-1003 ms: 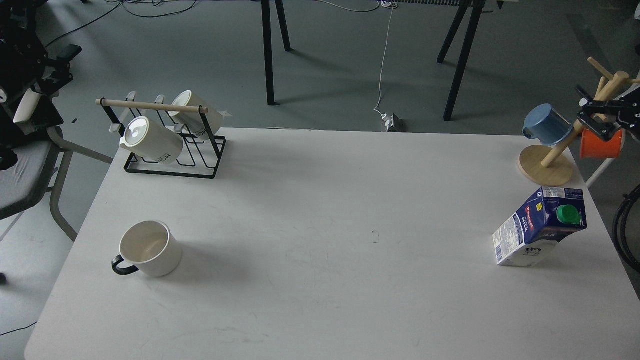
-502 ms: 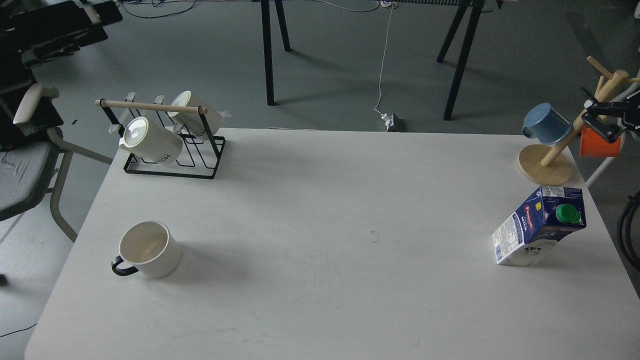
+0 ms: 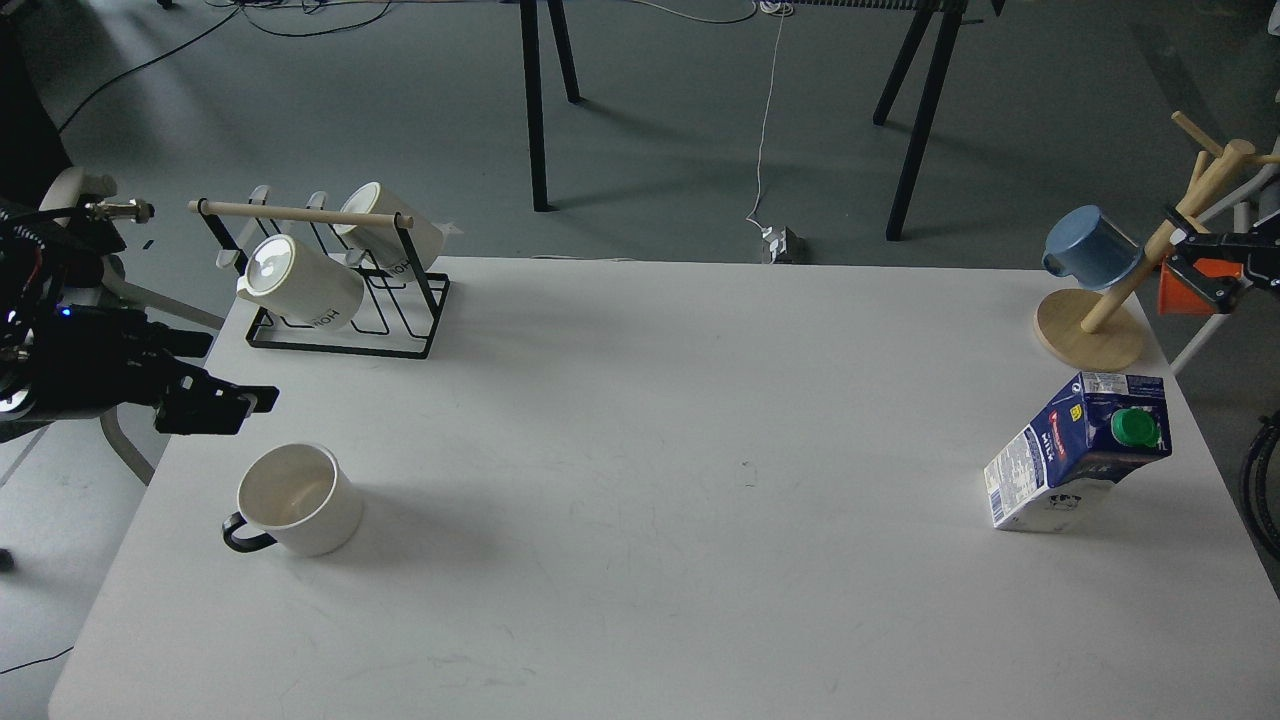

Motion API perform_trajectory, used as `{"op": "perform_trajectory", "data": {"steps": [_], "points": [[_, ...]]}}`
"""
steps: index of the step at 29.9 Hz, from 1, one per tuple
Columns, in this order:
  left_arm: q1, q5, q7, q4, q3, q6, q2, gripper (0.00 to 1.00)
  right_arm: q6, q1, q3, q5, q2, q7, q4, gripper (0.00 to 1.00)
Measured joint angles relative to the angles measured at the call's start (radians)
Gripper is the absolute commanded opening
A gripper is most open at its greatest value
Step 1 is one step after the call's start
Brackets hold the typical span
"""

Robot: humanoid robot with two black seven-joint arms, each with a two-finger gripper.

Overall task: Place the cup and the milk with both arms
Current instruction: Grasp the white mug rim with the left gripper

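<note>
The cream-white cup (image 3: pixel 299 497) with a thin black handle stands upright at the front left of the white table (image 3: pixel 640 480). The blue and white milk carton (image 3: pixel 1082 449) with a green cap stands at the right side. My left gripper (image 3: pixel 232 401) hovers just above and left of the cup, apart from it; it is dark and its fingers cannot be told apart. My right gripper (image 3: pixel 1200 265) sits at the far right edge by the wooden mug tree, well behind the milk; its fingers are not clear.
A black wire rack (image 3: pixel 345 290) with two lettered white mugs stands at the back left. A wooden mug tree (image 3: pixel 1095 325) holding a blue mug (image 3: pixel 1092 249) and an orange mug (image 3: pixel 1185 290) stands at the back right. A grey chair (image 3: pixel 45 345) is left of the table.
My left arm has swung down into view from the upper left and now reaches over the table edge near the cup. My right gripper has shifted slightly right. Cup and milk have not moved.
</note>
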Motion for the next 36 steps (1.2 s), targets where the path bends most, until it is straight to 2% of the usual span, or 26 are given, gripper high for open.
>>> {"op": "perform_trajectory", "data": {"steps": [6, 18, 36], "points": [[0.004, 0.012, 0.000, 0.019, 0.018, 0.000, -0.008, 1.00, 0.000, -0.001, 0.000, 0.000, 0.006, 0.000, 0.006, 0.99], [0.027, 0.013, 0.000, 0.120, 0.018, 0.000, -0.175, 1.00, 0.000, -0.007, 0.000, -0.001, 0.001, -0.001, 0.004, 0.99], [0.054, 0.021, 0.001, 0.248, 0.052, 0.000, -0.286, 1.00, 0.000, -0.011, 0.000, 0.000, 0.000, 0.000, 0.004, 0.99]]}}
